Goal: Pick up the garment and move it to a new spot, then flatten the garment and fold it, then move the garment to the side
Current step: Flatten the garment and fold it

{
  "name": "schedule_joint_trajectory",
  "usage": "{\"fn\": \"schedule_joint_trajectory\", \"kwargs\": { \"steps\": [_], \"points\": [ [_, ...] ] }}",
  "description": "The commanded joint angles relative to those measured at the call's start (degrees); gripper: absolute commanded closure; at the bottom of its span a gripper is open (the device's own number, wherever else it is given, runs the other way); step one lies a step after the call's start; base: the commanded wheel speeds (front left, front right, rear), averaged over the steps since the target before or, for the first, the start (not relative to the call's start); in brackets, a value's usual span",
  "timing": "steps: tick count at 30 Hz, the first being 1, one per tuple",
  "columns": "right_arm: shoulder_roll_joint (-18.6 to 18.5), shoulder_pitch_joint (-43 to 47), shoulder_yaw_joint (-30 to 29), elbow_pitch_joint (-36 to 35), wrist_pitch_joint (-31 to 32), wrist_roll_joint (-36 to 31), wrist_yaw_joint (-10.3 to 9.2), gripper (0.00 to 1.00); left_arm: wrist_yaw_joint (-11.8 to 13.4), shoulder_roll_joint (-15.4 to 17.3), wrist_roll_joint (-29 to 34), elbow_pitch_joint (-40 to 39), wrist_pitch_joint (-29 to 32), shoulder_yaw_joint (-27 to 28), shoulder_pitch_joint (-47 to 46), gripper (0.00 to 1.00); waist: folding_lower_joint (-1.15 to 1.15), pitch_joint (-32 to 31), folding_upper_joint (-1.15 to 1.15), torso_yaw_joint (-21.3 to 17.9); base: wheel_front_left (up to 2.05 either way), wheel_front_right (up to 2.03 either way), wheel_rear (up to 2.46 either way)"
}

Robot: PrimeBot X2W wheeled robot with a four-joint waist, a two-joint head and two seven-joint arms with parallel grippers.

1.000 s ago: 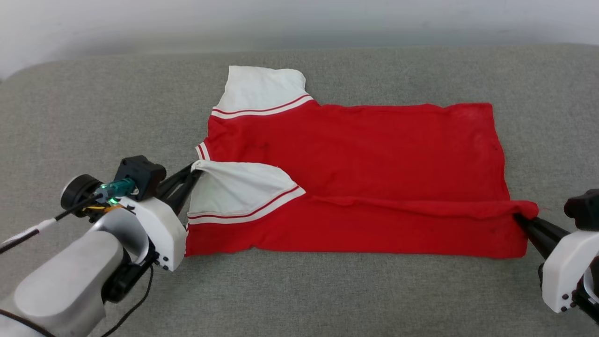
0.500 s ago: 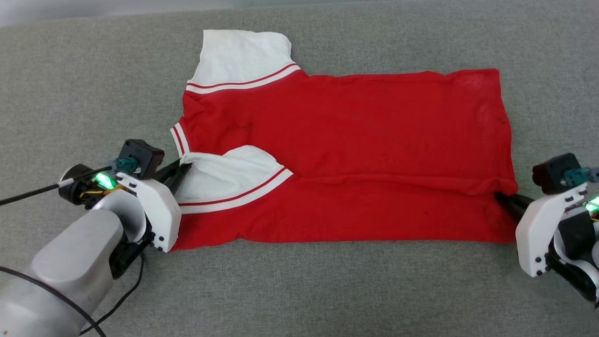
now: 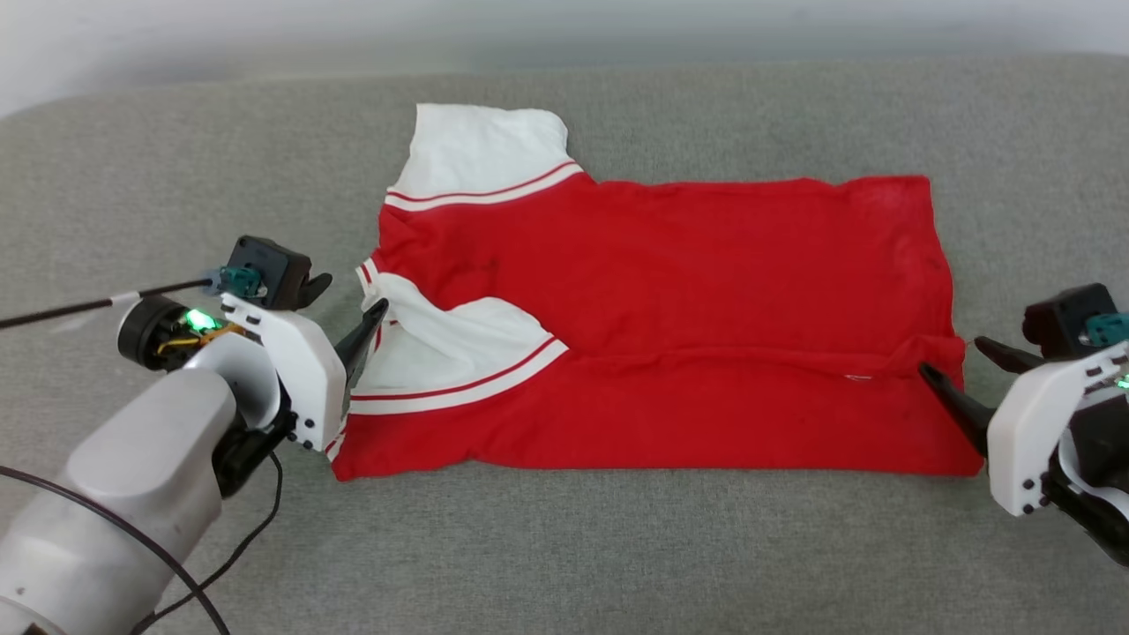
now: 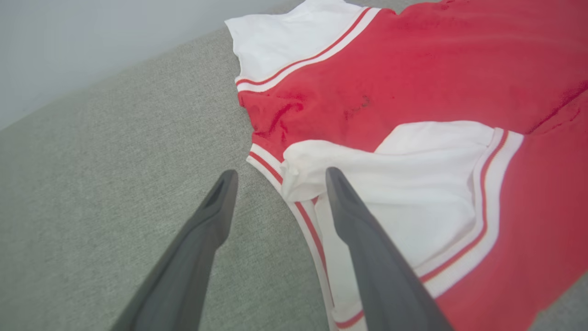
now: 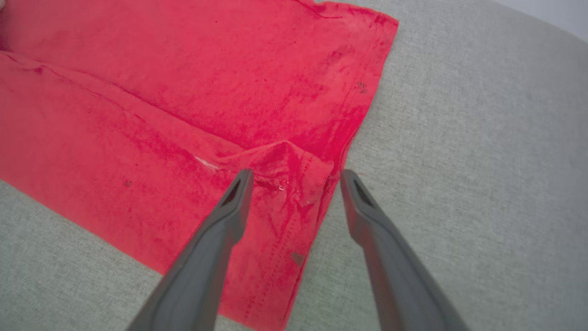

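Garment on grey fabric surface

Bright, even, diffuse light; faint soft shadows; wrist views wide-angle warped, sharp.

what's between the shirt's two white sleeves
In the head view, red shoulder fabric of the garment, with the striped collar at its left edge.
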Motion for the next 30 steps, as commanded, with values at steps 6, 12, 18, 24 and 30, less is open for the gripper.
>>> {"fn": "schedule_joint_trajectory", "kwargs": {
  "steps": [6, 12, 18, 24, 30],
  "points": [
    [-2.15, 4.08, -2.48, -2.86, -0.66, 0.06, -0.02, 0.0, -0.12, 4.07, -3.96, -6.95, 10.31, -3.74, -3.97, 0.0, -0.01, -4.32, 0.0, 1.78, 0.0, 0.0, 0.0],
    [-1.68, 6.38, -4.45, -5.46, 0.53, -0.78, -0.02, 0.0, -0.13, 7.93, -9.61, -15.33, 26.12, -8.97, -7.47, 0.0, -0.01, -5.12, 0.0, 2.11, 0.0, 0.0, 0.0],
    [-0.72, 6.98, -4.67, -8.06, 2.52, -1.43, -0.02, 0.0, -0.09, 10.69, -16.04, -21.08, 40.7, -12.54, -9.92, 0.0, -0.01, -4.42, 0.0, 1.65, 0.0, 0.0, 0.0],
    [0.0, 5.62, -3.96, -9.52, 4.37, -1.52, -0.02, 0.0, -0.1, 10.23, -19.96, -19.31, 47.08, -13.14, -9.57, 0.0, -0.01, -3.12, 0.0, 0.42, 0.0, 0.0, 0.0],
    [0.52, 3.74, -2.53, -10.13, 5.85, -1.58, -0.02, 0.0, -0.1, 8.31, -21.17, -14.36, 50.35, -13.81, -8.44, 0.0, -0.01, -1.21, 0.0, -1.33, 0.0, 0.0, 0.0]
  ]
}}
